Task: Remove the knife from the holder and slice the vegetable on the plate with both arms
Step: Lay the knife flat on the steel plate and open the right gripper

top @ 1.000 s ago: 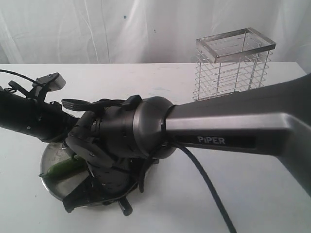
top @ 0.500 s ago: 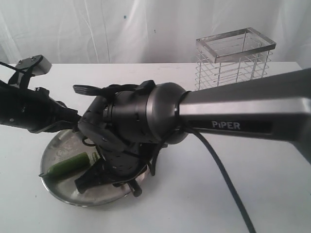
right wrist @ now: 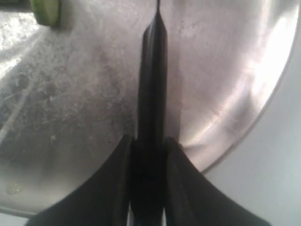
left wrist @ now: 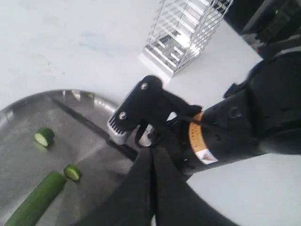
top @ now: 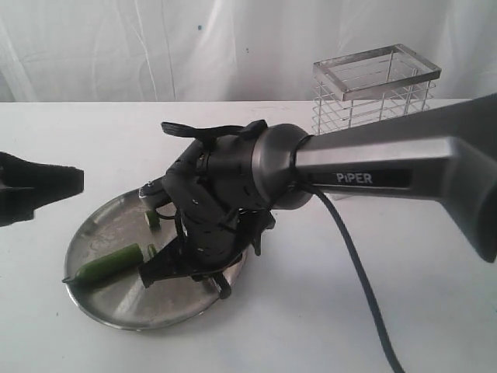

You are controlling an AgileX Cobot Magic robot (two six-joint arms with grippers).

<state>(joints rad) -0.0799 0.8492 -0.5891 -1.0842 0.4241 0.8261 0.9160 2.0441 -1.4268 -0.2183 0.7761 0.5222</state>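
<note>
The vegetable [top: 109,264] lies on the left part of the plate [top: 101,303], with two cut slices [top: 153,220] beside it. My right gripper [top: 159,270] reaches down over the plate's middle and is shut on the knife [right wrist: 153,70], whose dark blade runs out over the plate [right wrist: 225,70] between the fingers [right wrist: 117,179]. In the left wrist view the blade [left wrist: 84,120] rests low on the plate, near the vegetable [left wrist: 35,202] and slices [left wrist: 44,136]. My left gripper [left wrist: 153,153] is shut on nothing and sits back at the far left [top: 35,190], off the plate.
The wire holder [top: 373,101] stands empty at the back right of the white table [top: 326,311], also seen in the left wrist view as the holder [left wrist: 186,28]. The right arm's thick link [top: 388,167] and cable [top: 357,264] cross the table's right half.
My left arm has pulled back to the left, off the plate. The right arm has shifted right and up slightly, uncovering the vegetable and cut slices.
</note>
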